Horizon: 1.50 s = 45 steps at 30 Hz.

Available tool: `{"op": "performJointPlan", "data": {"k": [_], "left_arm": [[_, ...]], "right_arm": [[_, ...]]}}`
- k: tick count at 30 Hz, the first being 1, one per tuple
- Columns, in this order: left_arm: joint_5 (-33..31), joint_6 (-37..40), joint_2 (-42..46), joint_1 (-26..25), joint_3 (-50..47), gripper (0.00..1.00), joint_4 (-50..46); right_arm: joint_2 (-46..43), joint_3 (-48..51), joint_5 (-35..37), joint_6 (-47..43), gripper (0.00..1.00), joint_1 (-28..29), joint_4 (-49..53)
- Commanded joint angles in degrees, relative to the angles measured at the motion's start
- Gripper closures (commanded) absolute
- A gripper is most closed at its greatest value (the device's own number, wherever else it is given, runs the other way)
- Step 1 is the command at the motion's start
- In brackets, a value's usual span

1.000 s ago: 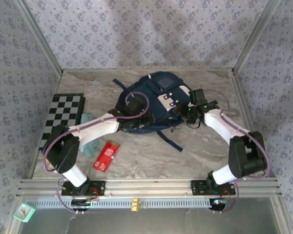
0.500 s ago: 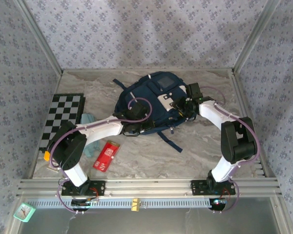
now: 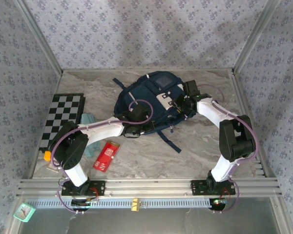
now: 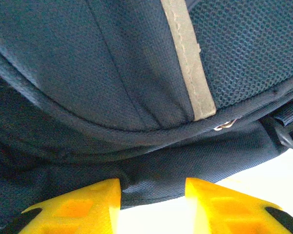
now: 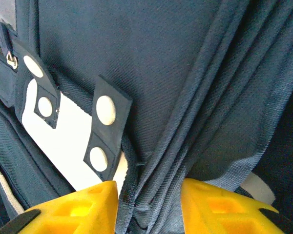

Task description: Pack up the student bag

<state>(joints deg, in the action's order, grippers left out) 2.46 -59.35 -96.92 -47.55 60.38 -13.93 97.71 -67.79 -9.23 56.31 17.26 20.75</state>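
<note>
A checkerboard (image 3: 63,119) is lying on the desk's (image 3: 200,146) left, with a red packet (image 3: 106,155) beside it. The left claw (image 4: 153,187) is part open at the near hem of the student bag (image 3: 156,92), which is sitting mid-desk toward the back. The right claw (image 5: 149,187) is part open over its bunched side folds.

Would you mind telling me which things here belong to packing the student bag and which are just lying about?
In the job:
student bag
left gripper, part open at the bag's near edge
right gripper, part open over the bag's folds

Lying about, untouched, perhaps for packing later:
checkerboard
red packet
teal cloth
</note>
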Motion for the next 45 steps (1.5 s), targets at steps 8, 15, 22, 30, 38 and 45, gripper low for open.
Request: {"op": "performJointPlan", "data": {"k": [8,15,22,30,38,45], "left_arm": [[-1.6,1.4,-2.2,-1.0,1.3,0.60,-4.1],[-1.5,1.3,-2.1,-1.0,1.6,0.60,-4.3],[-1.4,1.1,-2.2,-1.1,1.3,0.60,-4.5],[-2.7,1.1,-0.8,-2.0,0.4,0.59,-5.9],[-3.8,0.9,-1.0,-2.1,1.0,0.59,-7.0],[-6.9,1.1,-0.4,-2.5,0.1,0.52,-9.2]], "right_arm": [[-2.4,0.9,-0.6,2.7,0.55,1.8,-1.4],[1.5,0.2,-0.8,2.8,0.52,2.5,-1.6],[4.3,-4.7,0.5,2.2,0.43,3.3,0.5],[4.5,-4.7,2.0,2.8,0.30,5.1,2.3],[4.6,-1.8,3.4,3.3,0.22,5.8,1.4],[7.6,-5.7,4.1,1.6,0.26,5.6,1.6]]}}
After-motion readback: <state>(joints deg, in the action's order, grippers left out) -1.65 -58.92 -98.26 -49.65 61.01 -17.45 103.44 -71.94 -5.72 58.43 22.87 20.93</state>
